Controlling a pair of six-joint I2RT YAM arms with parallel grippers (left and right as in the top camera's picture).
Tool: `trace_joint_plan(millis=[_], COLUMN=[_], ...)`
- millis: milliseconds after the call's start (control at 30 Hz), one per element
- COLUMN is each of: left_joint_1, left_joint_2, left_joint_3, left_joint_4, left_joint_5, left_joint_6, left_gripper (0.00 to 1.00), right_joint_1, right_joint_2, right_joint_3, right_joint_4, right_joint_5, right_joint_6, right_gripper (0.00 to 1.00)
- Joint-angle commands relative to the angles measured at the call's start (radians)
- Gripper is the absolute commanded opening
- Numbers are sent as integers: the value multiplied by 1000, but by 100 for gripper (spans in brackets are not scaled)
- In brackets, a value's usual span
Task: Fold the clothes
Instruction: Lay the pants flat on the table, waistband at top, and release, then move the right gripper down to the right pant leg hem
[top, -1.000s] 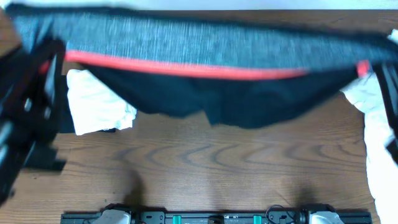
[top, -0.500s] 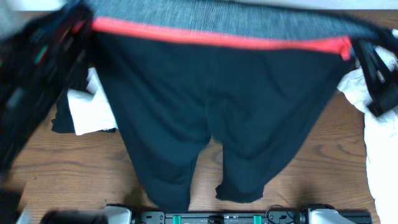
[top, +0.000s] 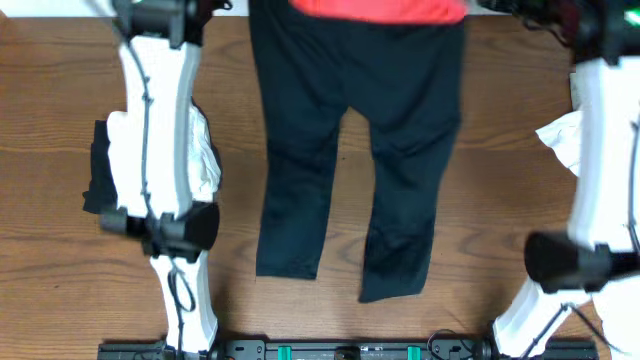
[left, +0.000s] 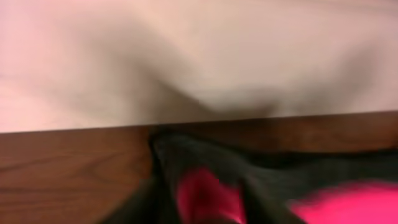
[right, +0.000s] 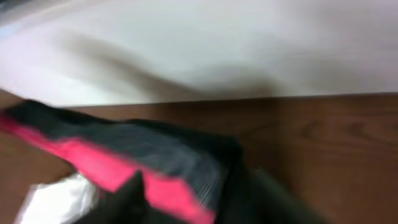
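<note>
Trouser legs on table, waist still in the air | waistband (top: 380, 8) between left hand (top: 200, 6) and right hand (top: 535, 10)

We can read no text, label, brand, number or sign anywhere. None shows on the black trousers (top: 340, 150) or the wooden table (top: 60, 280), and both wrist views are too blurred for lettering.

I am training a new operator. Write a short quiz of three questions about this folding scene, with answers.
1. True or false: only the legs of the black trousers lie on the table, pointing toward the robot's base.
2. The waistband stripe is: A blue, B red, C green.
3. Fill in: a second black garment lies on the robot's ___ side of the trousers.
Key: 1 true; 2 B; 3 left.
</note>
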Motion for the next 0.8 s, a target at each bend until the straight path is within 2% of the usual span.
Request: trace_joint_plan(millis=[0, 33, 100, 367, 533, 767], left_joint_1=[24, 31, 43, 67, 66, 66], left_joint_2=[15, 15, 6, -26, -76, -286], left_joint_3=[5, 5, 5, 6, 6, 6], left_joint_4=[-1, -14, -52, -290, -407, -546], left_joint_5=[-68, -82, -91, -91, -90, -90], left_joint_6=[24, 24, 49, 119, 121, 121], left_gripper=[86, 93, 94, 96, 90, 85], right_joint_1=[-25, -29, -38, -40, -40, -39], right_joint_2=[51, 61, 69, 47, 20, -140], right_joint_3=[4, 4, 4, 4, 4, 4], right_joint_4=[-9, -26, -73, -263, -355, -462], right_joint_5=[37, 38, 39, 38, 26, -7], right_joint_6=[-26, -34, -65, -173, -198, -269], right_gripper=[63, 64, 67, 68, 66, 67])
